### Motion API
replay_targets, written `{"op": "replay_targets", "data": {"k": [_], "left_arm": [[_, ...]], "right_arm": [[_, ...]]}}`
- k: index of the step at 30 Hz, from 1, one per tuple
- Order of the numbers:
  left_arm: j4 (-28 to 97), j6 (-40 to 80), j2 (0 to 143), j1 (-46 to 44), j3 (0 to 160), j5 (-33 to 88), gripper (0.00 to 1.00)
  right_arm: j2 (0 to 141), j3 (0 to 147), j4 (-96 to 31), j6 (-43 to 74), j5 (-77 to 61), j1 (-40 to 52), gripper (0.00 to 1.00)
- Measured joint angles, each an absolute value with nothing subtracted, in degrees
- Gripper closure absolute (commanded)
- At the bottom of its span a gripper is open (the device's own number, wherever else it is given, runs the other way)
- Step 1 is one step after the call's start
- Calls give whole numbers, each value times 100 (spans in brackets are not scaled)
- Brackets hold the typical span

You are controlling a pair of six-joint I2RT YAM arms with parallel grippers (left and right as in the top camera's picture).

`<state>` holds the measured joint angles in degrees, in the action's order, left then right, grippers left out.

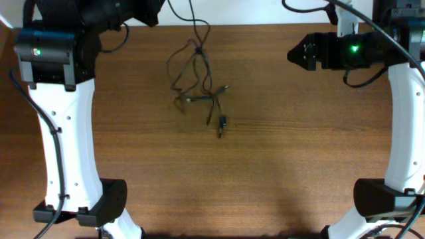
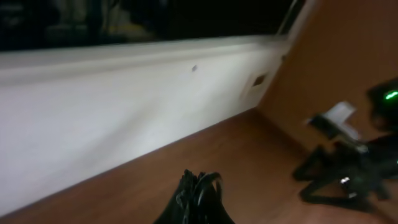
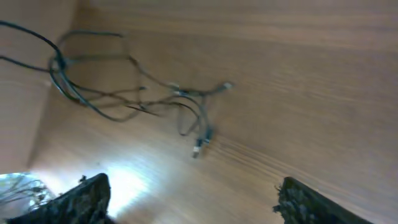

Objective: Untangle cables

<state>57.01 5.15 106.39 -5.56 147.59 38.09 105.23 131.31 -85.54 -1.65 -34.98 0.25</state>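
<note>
Overhead view first: thin dark cables (image 1: 202,97) hanging loosely above the brown wood-grain desk (image 1: 299,146), well apart from the right end effector (image 1: 293,54) and off to the side its tips face. Long axis of the bunch running from the far desk edge toward the near one, with a tight little knot (image 1: 198,50) at the far end and slack loops fanning out on the near side of it. Two strands leaving the knot and climbing out of the top of the shot. Silvery plug (image 1: 226,87) sticking out toward the right end effector's side, small dark plug (image 1: 221,123) pointing at the near edge.

Right wrist view: two rough black fingers (image 3: 84,196) spread wide, only desk showing between them. Cables out ahead of them, hanging crosswise, not touching.

Left wrist view: left end effector (image 2: 199,190) pinched together, black and a bit glossy, hanging over bare wood beside a white wall (image 2: 93,124). Can't tell whether a cord is caught in there, way too blurry.
</note>
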Motion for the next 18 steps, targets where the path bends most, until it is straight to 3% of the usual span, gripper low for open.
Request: {"op": "replay_targets", "data": {"k": [6,14,18], "left_arm": [[5564,974,10630,-672,14759,4265,100],[5725,1037,10630,-685,14759,4423,100],[5802,1037,10628,-685,14759,4440,100]], "right_arm": [[10534,13131,-7918,-14,-3424,1076,46],[10822,13128,-7295,301,-2716,2084,59],[11131,13126,-7089,296,-2591,2329,59]]}}
